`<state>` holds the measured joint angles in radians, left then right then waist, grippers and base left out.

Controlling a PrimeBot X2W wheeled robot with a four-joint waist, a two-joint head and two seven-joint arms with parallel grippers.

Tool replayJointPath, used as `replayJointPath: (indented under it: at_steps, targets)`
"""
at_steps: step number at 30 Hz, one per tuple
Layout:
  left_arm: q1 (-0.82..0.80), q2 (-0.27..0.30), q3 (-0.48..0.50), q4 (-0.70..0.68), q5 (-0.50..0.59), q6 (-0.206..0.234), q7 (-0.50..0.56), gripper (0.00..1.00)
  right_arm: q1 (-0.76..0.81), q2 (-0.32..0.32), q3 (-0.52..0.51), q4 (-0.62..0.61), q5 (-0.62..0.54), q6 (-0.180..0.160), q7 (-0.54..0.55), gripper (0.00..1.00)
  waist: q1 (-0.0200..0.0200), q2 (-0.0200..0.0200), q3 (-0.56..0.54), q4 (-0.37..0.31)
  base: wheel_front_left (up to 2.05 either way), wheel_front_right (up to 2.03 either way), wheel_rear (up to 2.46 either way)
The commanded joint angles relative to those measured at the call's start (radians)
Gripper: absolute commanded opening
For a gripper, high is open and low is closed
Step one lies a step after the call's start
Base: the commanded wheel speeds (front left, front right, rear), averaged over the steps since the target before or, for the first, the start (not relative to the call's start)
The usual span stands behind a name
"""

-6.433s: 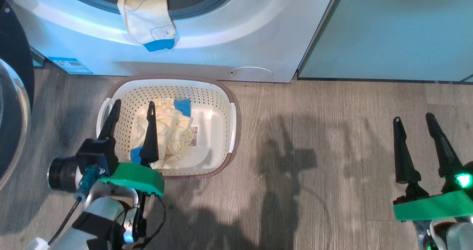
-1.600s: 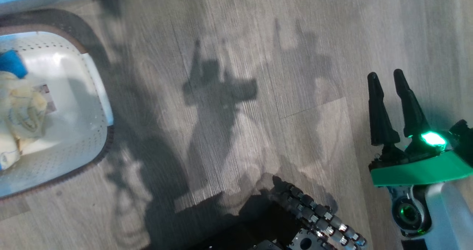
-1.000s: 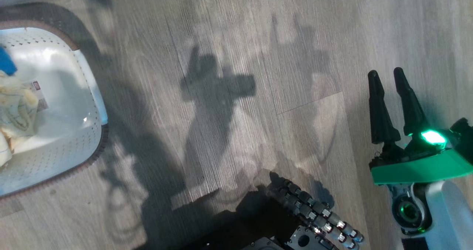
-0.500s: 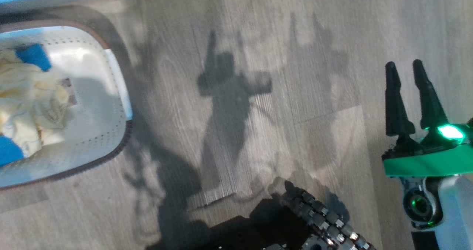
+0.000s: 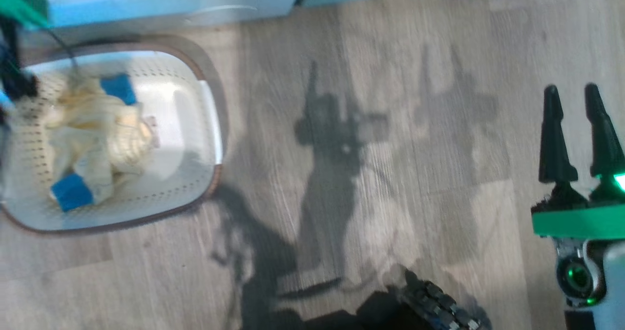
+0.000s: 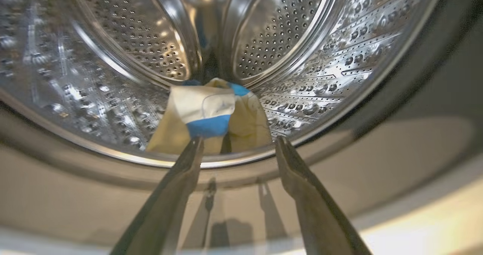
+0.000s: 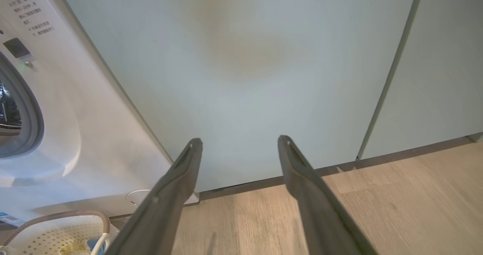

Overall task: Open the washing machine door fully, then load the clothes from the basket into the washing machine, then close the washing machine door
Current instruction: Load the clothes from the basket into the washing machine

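Chiefly at risk: the garment (image 6: 205, 113) lies just inside the drum (image 6: 320, 59) at its front lip; it could slip out or be pinched by the door.
Cause: not pushed deep.
Drum: that one cream-and-blue garment.
Basket (image 5: 211, 100): on the floor (image 5: 390, 198) before the washing machine (image 7: 75, 134), holding more clothes (image 5: 93, 134).
Left pincer (image 6: 239, 140): wide, empty, at the drum mouth.
Right pincer (image 5: 571, 90): wide, empty, over the floor.

From here I see a grey-brown plank floor (image 5: 415, 37), wood-grained and lit brightly enough to carry hard dark shadows (image 5: 327, 188) across its middle. Flat pale green cabinet doors (image 7: 245, 66) stand along the back, with a thin dark seam (image 7: 388, 70) between two of them and a dark strip (image 7: 415, 150) at their foot.
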<state>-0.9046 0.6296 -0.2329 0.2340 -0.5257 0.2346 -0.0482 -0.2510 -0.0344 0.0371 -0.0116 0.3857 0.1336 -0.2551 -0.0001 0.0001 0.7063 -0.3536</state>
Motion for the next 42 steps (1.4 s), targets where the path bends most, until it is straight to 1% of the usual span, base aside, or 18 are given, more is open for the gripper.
replayJointPath:
  at_steps: [1,5,8,11,14,16,17,23,24,30,35,42]
  targets:
    - [0.061,0.032,0.044,-0.076,-0.001,0.027,-0.025,1.00,0.042,-0.016,0.002,-0.030,-0.017,-0.003,-0.007,1.00,0.0001,-0.0001,-0.043,0.036,0.00,0.00,0.00]
    - [0.251,0.003,0.053,-0.218,0.015,0.106,-0.087,1.00,0.062,-0.016,-0.012,-0.034,-0.056,-0.003,-0.007,1.00,0.0001,-0.0001,-0.095,0.073,0.00,0.00,0.00]
    - [0.379,-0.030,0.046,-0.309,0.027,0.156,-0.125,1.00,0.081,-0.016,-0.022,-0.035,-0.091,-0.003,-0.007,1.00,0.0001,-0.0001,-0.139,0.107,0.00,0.00,0.00]
    - [0.469,-0.051,0.027,-0.364,0.040,0.179,-0.147,1.00,0.100,-0.016,-0.029,-0.033,-0.125,-0.003,-0.007,1.00,0.0001,-0.0001,-0.183,0.143,0.00,0.00,0.00]
    - [0.545,-0.088,0.001,-0.391,0.044,0.199,-0.165,1.00,0.124,-0.016,-0.037,-0.028,-0.148,-0.003,-0.007,1.00,0.0001,-0.0001,-0.239,0.177,0.00,0.00,0.00]
    - [0.588,-0.110,-0.016,-0.401,0.047,0.207,-0.174,1.00,0.145,-0.016,-0.040,-0.024,-0.158,-0.003,-0.007,1.00,0.0001,-0.0001,-0.278,0.195,0.00,0.00,0.00]
    - [0.588,-0.110,-0.016,-0.401,0.047,0.207,-0.174,1.00,0.145,-0.016,-0.040,-0.024,-0.158,-0.003,-0.007,1.00,0.0001,-0.0001,-0.278,0.195,0.00,0.00,0.00]
    - [0.691,-0.146,-0.068,-0.409,0.073,0.219,-0.193,1.00,0.207,-0.016,-0.029,-0.004,-0.195,-0.003,-0.007,1.00,0.0001,-0.0001,-0.389,0.238,0.00,0.00,0.00]
    - [0.729,-0.158,-0.076,-0.401,0.078,0.229,-0.198,1.00,0.223,-0.016,-0.023,0.003,-0.209,-0.003,-0.007,1.00,0.0001,-0.0001,-0.425,0.246,0.00,0.00,0.00]
    - [0.840,-0.200,-0.077,-0.375,0.063,0.242,-0.208,1.00,0.275,-0.016,-0.016,0.014,-0.232,-0.003,-0.006,1.00,0.0001,-0.0001,-0.527,0.269,0.00,0.00,0.00]
    - [0.901,-0.236,-0.073,-0.364,0.059,0.233,-0.212,1.00,0.318,-0.016,-0.014,0.009,-0.240,-0.003,0.009,1.00,0.0001,-0.0001,-0.589,0.285,0.00,0.00,0.00]
    - [0.952,-0.272,-0.060,-0.341,0.065,0.201,-0.213,1.00,0.365,-0.016,-0.011,-0.017,-0.244,-0.003,0.039,1.00,0.0001,-0.0001,-0.653,0.287,0.00,0.00,0.00]
